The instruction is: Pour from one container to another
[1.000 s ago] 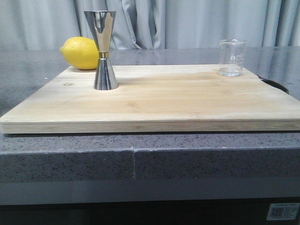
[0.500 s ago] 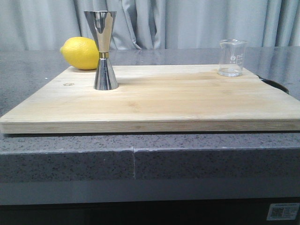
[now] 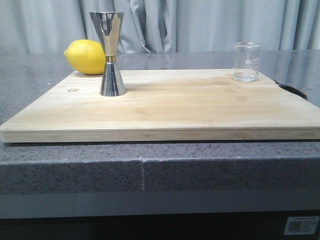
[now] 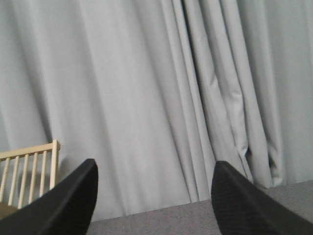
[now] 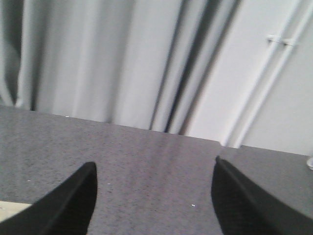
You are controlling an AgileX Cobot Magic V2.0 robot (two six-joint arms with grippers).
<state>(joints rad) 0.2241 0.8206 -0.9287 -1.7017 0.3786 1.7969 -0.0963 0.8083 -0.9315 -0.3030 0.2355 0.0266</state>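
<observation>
no change across the last second: beaker (image 3: pixel 247 61) and jigger (image 3: pixel 110 54) untouched, well apart; left gripper (image 4: pixel 154 196) and right gripper (image 5: pixel 154 196) spread wide, empty; pour not begun.

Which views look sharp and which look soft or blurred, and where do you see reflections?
Front view: sharp, with even light; the steel jigger mirrors its surroundings and the glass beaker shows faint highlights. Left wrist view: soft, the dark fingertips blurred. Right wrist view: blurrier overall, with smeared curtain folds.
</observation>
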